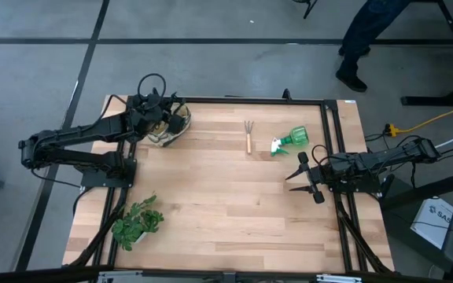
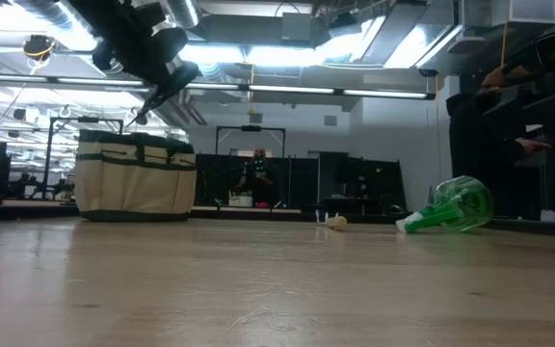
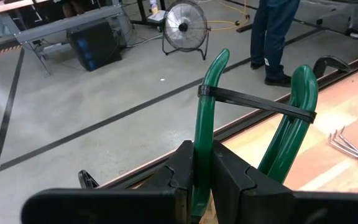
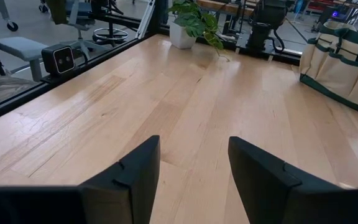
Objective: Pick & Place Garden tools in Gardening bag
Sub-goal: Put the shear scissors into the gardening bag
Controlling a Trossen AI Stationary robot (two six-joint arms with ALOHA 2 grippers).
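My left gripper (image 3: pixel 202 180) is clenched on a green handle of the pruning shears, over the gardening bag (image 1: pixel 168 126) at the table's far left corner. The hand rake (image 1: pixel 248 135) lies mid-table, handle toward me. The spray bottle (image 1: pixel 291 141), probably on its side, lies just beyond my right gripper (image 1: pixel 298 178), which is released and nearer both.

We note the bag (image 1: pixel 169 126) at the bench's (image 1: pixel 226 220) far left corner, rake (image 1: pixel 248 135) mid-far, bottle (image 1: pixel 291 140) just right of it, plant (image 1: pixel 137 223) near left.
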